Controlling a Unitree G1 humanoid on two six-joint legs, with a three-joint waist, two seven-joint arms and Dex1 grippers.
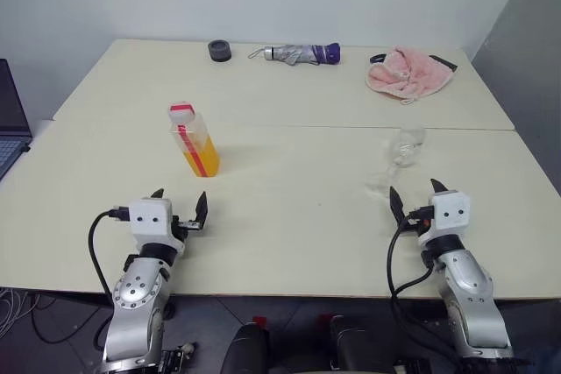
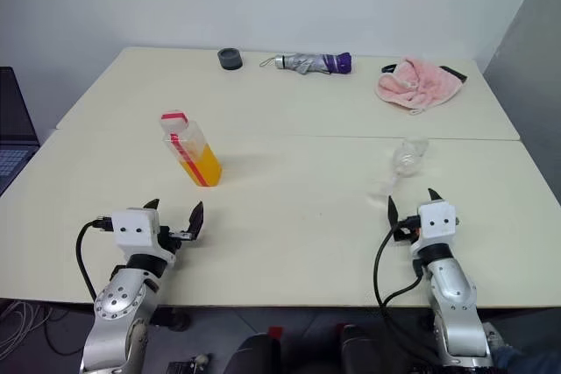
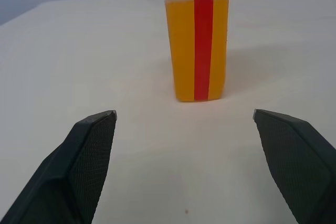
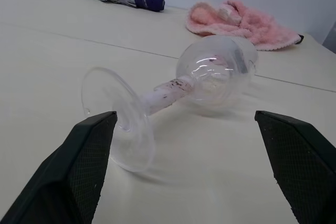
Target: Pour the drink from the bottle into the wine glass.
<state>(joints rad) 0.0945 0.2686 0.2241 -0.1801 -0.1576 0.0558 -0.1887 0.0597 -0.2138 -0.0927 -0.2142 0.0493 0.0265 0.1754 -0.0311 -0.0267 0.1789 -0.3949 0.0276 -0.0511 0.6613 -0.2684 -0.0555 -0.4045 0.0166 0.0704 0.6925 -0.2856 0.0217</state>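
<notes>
Both jaws open; wine glass [image 4: 173, 95] lying sideways.

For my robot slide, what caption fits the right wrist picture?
Open right end effector faces a wine glass lying on its side on the table.

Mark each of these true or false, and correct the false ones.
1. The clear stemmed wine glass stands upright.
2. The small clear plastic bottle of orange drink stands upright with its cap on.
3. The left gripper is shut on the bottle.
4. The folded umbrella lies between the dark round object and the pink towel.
1. False. The clear stemmed wine glass lies on its side on the table.
2. True: the small clear plastic bottle is upright and capped.
3. False. The left gripper is open, short of it.
4. True: folded umbrella, dark round object, pink towel.
</notes>
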